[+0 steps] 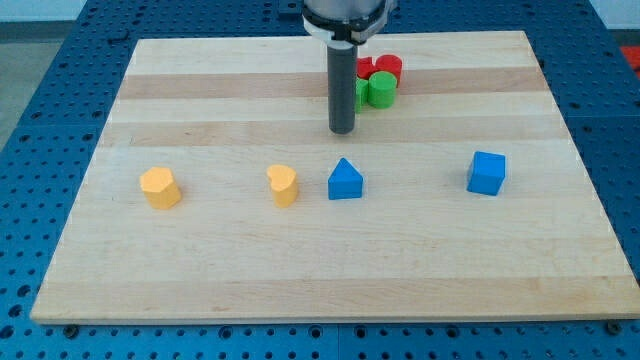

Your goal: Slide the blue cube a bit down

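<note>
- The blue cube [486, 172] sits in the right part of the frame, at mid-height on the wooden desk [250, 270], alone and well apart from every other block.
- It has no long axis to speak of; it stands flat, turned slightly so one vertical edge faces the frame's bottom.
- My tip [343, 130] stands left of and above the cube, well apart from it, just above the blue house-shaped block [345, 180].
- There is no hand on this rig, only the rod, so no open or closed state applies.
- To push well, I judge the tip should travel right, come in directly above the cube's top side, then press straight down, centred, and briefly.
- An off-centre contact on that turned face would likely spin it.
- Further out: a yellow heart [284, 184], a yellow block [160, 187] at left, red blocks [385, 67] and green blocks [379, 89] behind the rod.
</note>
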Controlling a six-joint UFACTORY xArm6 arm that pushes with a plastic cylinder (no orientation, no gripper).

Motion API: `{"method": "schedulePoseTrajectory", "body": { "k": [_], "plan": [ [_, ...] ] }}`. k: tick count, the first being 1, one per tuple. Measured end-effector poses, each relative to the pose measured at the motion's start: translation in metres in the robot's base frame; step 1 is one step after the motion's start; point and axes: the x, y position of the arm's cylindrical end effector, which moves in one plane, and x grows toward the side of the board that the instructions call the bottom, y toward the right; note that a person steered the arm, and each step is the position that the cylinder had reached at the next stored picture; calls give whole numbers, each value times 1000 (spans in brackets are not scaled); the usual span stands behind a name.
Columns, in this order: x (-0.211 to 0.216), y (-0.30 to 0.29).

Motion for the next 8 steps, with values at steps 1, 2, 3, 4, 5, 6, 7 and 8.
{"method": "schedulePoseTrajectory", "body": {
  "k": [1,2,3,4,5,6,7,8],
  "plan": [
    [19,0],
    [19,0],
    [22,5],
    [28,38],
    [28,77],
    [28,113],
    [32,148],
    [51,164]
  ]
}}
